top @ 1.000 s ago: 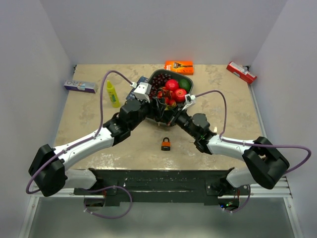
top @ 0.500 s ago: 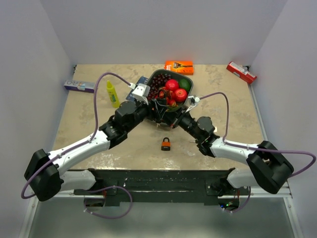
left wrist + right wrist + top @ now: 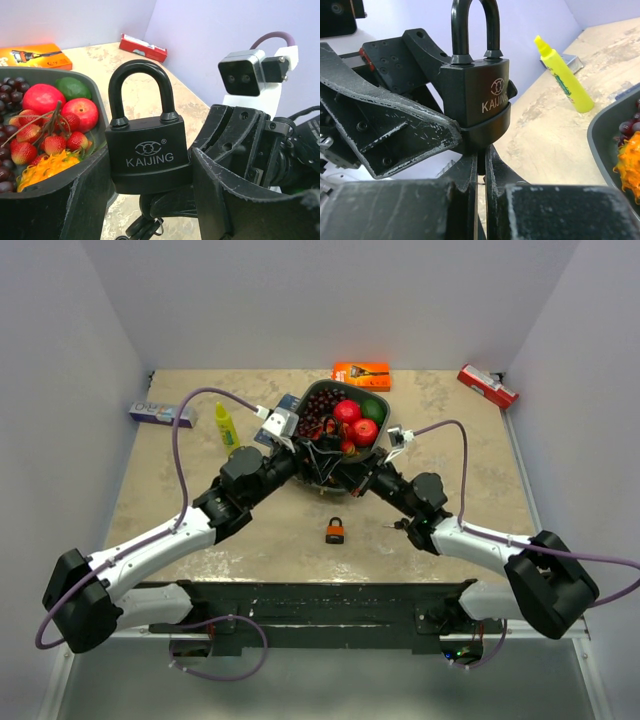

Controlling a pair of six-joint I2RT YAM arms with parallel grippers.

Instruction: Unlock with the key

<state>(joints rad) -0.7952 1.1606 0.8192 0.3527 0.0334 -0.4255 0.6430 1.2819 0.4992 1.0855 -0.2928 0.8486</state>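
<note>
**Fig.** Black KAIJING padlock [image 3: 142,145], upright with its shackle uppermost, was clamped by its body between the left fingers [image 3: 210,185] above the worktop [image 3: 460,440], just beside the dark fruit bowl [image 3: 97,100]. The right fingers [image 3: 470,172] were pressed together directly beneath the lock. Whether they pinched a key could not be told, as the lock body hid it. A second, orange padlock [image 3: 335,531] lay on the worktop.

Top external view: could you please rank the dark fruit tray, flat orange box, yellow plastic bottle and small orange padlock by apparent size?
1. dark fruit tray
2. flat orange box
3. yellow plastic bottle, close to the box, so tentative
4. small orange padlock
</note>
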